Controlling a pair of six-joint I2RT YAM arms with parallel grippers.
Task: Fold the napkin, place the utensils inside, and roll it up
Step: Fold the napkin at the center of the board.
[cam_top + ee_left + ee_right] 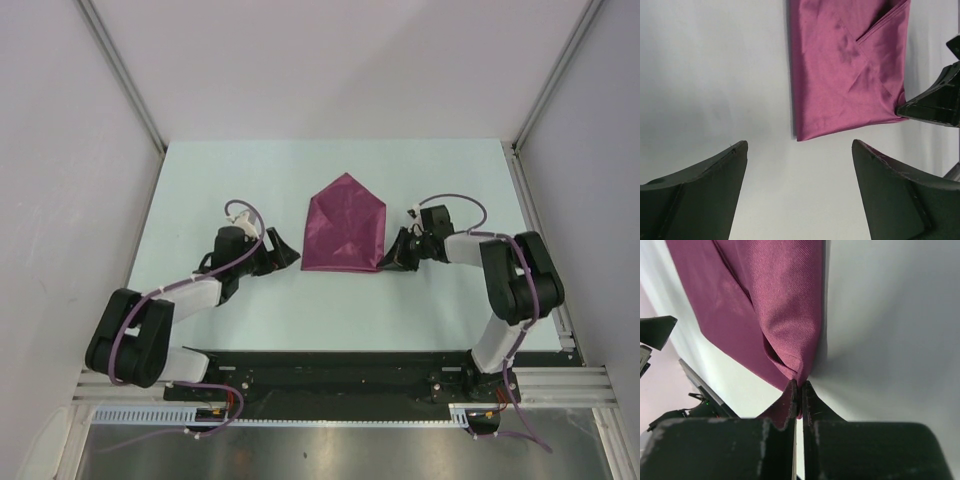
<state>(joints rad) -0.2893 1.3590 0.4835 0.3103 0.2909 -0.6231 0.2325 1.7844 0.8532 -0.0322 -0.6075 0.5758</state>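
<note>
The maroon napkin [345, 225] lies folded in the middle of the table, pointed at the far end, with diagonal flaps on top. My right gripper [389, 262] is shut on the napkin's near right corner [799, 371]; the cloth is pinched between the closed fingers. My left gripper [290, 256] is open and empty, just left of the napkin's near left corner [799, 135], apart from it. The napkin fills the upper right of the left wrist view [847, 70], with the right gripper's fingers [935, 102] at its corner. The utensil is out of view.
The pale table [250, 170] has grey walls on three sides and metal posts at the far corners. A black base rail [330, 365] runs along the near edge.
</note>
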